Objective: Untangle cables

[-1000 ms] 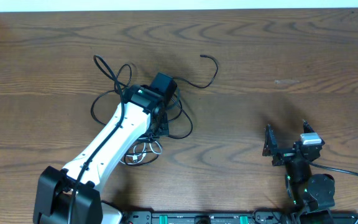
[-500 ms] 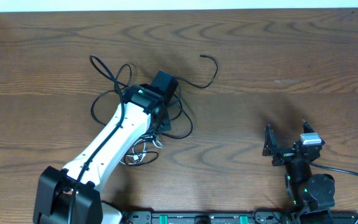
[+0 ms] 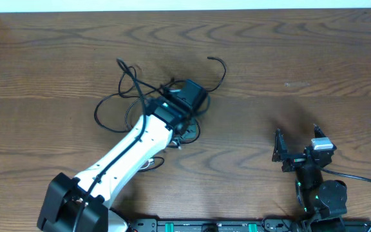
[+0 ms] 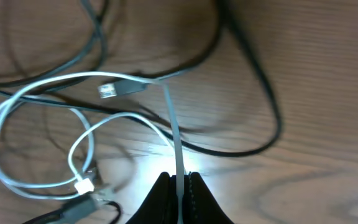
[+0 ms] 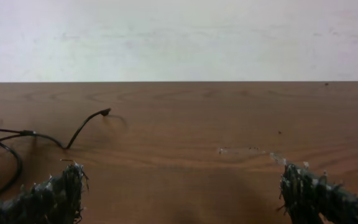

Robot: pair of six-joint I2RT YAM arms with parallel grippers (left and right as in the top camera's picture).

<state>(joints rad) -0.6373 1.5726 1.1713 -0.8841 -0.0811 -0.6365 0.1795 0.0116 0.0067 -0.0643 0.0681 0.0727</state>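
Swinging toward the right arm's side since a second ago, the left gripper has moved the white cable it holds, while most of the tangle stayed in place. The topmost black loop has shifted along with it. Its white arm now lies over the spot where the pale coil showed before.

From the left wrist view, the left gripper is pinched fully closed on a strand of the white cable. That strand climbs straight up from between the fingertips. From there it bends away into two loose loops that lie on the wood to the picture's left of the gripper. A small plug end rests at the top of those loops. The black cables cross over and under the white one just beyond the gripper. One dark strand sweeps round in a wide arc on its other side. Seen from above, more black loops spread on the wood to the left of the gripper, towards the far edge. One free black end curls off alone, past the gripper towards the far edge of the table.

Well apart from the left gripper, the right gripper sits near the front edge. Its fingers are spread wide and hold nothing.
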